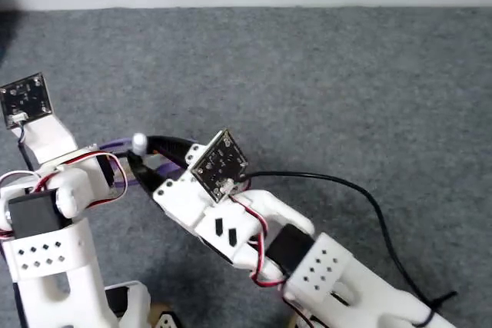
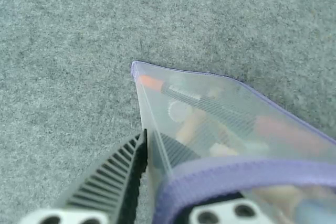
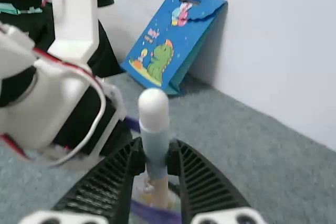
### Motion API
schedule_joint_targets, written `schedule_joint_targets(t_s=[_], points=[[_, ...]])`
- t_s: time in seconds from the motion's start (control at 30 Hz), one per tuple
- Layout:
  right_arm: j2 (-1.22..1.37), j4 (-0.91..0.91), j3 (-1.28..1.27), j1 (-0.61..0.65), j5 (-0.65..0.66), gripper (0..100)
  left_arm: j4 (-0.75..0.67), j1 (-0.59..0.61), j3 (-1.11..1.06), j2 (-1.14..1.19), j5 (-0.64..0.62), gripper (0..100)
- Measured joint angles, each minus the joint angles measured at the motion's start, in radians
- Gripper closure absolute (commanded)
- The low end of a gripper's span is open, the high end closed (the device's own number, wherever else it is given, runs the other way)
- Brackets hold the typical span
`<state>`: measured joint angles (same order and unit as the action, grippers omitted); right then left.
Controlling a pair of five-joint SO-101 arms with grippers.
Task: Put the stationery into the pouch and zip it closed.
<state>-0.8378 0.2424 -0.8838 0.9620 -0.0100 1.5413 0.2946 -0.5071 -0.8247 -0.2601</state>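
My left gripper (image 2: 147, 148) is shut on the purple-trimmed rim of a translucent pouch (image 2: 220, 124), holding it up off the grey carpet. Through its wall I see an orange-tipped pen (image 2: 157, 84) and other stationery. My right gripper (image 3: 156, 157) is shut on a light-blue pen with a white cap (image 3: 154, 113), held upright with its lower end in the pouch mouth (image 3: 152, 211). In the high view the white cap (image 1: 139, 142) pokes up between the two arms, beside the purple pouch rim (image 1: 111, 144) and the right gripper (image 1: 147, 165).
The left arm's white body (image 3: 47, 93) stands close against the right gripper. A blue gift bag with a dinosaur (image 3: 170, 40) leans on the wall behind. A black cable (image 1: 361, 193) trails over the carpet at the right.
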Motion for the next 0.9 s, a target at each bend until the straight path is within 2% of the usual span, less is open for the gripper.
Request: schedule_joint_targets(t_s=[0.17, 0.43, 0.53, 0.7, 0.77, 0.9], points=[[-0.052, 0.15, 0.0, 0.003, 0.0, 79.9, 0.0, 0.0, 0.0, 0.0, 0.0, 99], [-0.06, 0.301, 0.083, 0.009, -0.014, 80.1, 0.0, 0.0, 0.0, 0.0, 0.0, 99], [-0.06, 0.43, 0.209, -0.017, -0.071, 84.0, 0.0, 0.0, 0.0, 0.0, 0.0, 99], [-0.061, 0.618, 0.353, -0.052, -0.149, 99.7, 0.0, 0.0, 0.0, 0.0, 0.0, 99], [-0.061, 0.637, 0.376, -0.054, -0.157, 96.9, 0.0, 0.0, 0.0, 0.0, 0.0, 99], [-0.061, 0.635, 0.379, -0.054, -0.166, 99.1, 0.0, 0.0, 0.0, 0.0, 0.0, 99]])
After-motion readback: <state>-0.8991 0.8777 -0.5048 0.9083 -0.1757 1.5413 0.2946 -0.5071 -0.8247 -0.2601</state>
